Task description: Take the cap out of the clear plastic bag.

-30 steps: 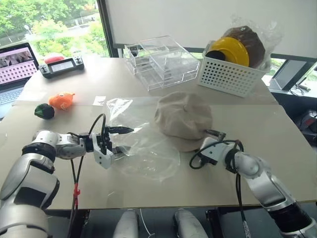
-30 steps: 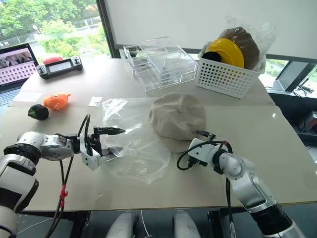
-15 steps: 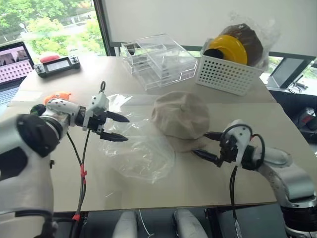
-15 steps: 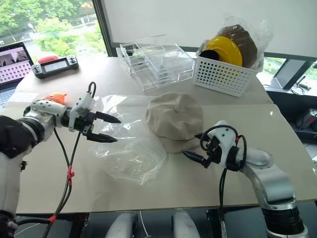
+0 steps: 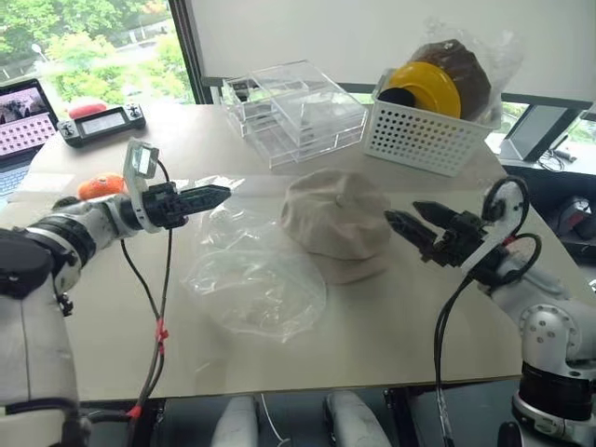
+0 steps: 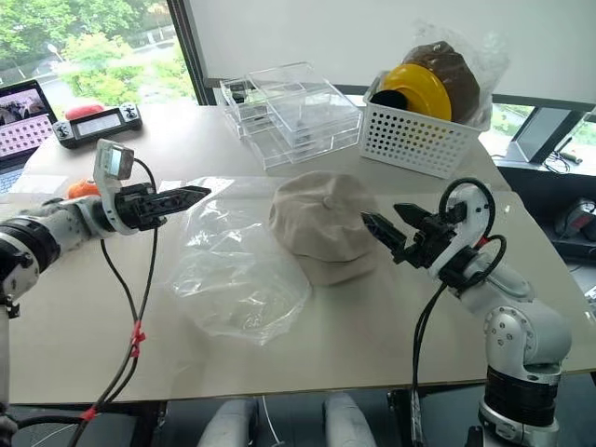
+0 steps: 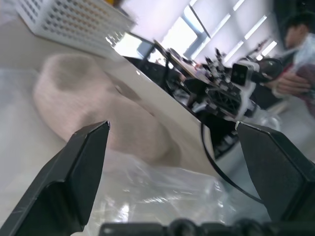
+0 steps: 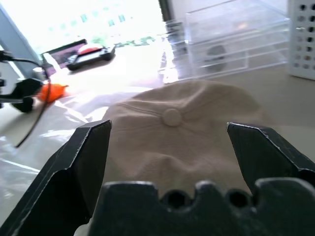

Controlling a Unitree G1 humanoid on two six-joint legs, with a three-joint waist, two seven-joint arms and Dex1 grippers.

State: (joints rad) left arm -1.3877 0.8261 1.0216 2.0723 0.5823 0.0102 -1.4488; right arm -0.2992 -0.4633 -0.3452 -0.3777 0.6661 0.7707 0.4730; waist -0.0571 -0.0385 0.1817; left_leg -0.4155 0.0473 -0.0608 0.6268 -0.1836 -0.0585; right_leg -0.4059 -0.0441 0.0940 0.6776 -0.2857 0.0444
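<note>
Lying beside one clear plastic bag (image 5: 253,284) was one cap (image 5: 335,222); left gripper (image 5: 207,196) and right gripper (image 5: 410,222) hovered wide open, empty.

Far side of worktop (image 5: 372,345): clear boxes (image 5: 296,112), stacked; white basket (image 5: 428,140) with yellow hat (image 5: 430,89) and wrapped brown hat (image 5: 458,63). Left edge: laptop (image 5: 22,112), controller (image 5: 99,124), orange toy (image 5: 98,185). In left wrist view, person (image 7: 295,54), blurred.
</note>
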